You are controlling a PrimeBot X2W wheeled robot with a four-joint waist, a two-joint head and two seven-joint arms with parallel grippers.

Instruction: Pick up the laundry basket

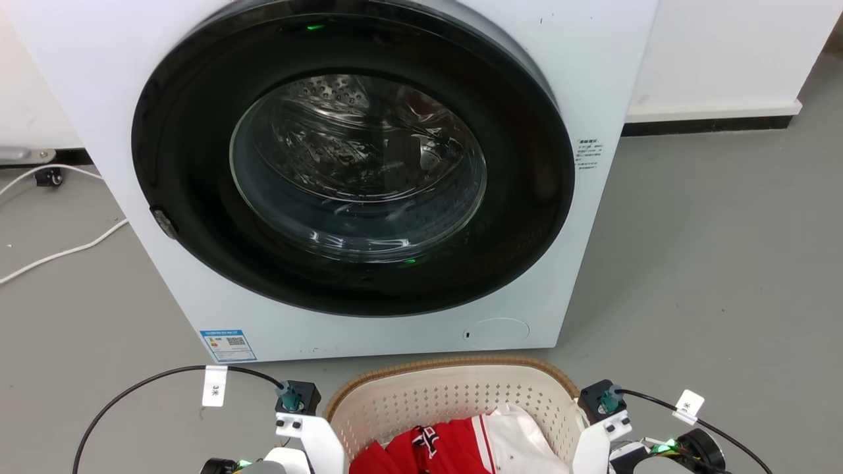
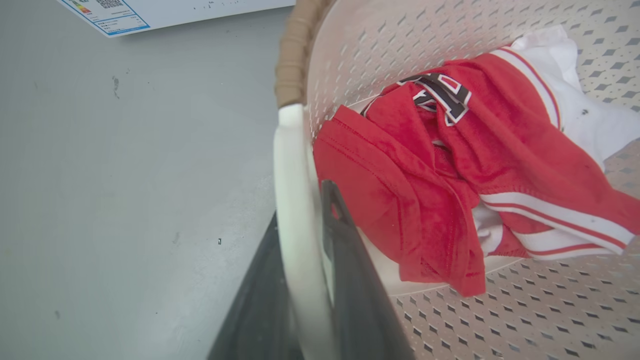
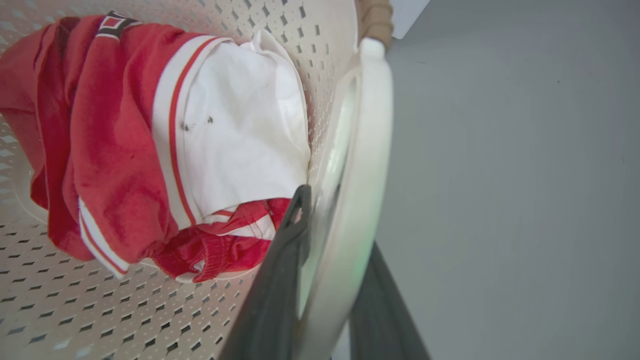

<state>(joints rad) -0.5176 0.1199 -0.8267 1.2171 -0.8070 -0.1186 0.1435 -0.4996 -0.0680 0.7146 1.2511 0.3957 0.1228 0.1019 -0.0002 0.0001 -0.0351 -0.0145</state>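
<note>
Between left tool (image 2: 300, 205) and right tool (image 3: 337, 217): laundry basket (image 1: 454, 395), side handles (image 2: 290, 150) gripped.

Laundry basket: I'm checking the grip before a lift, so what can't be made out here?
- Laundry basket, near half: cut off by the head view's bottom edge.
- Left hand, outer fingertip: behind the left handle, left wrist view; clamping unclear.
- Right hand: likewise behind the right handle, right wrist view.
- Washer label print: too small, head view.
</note>
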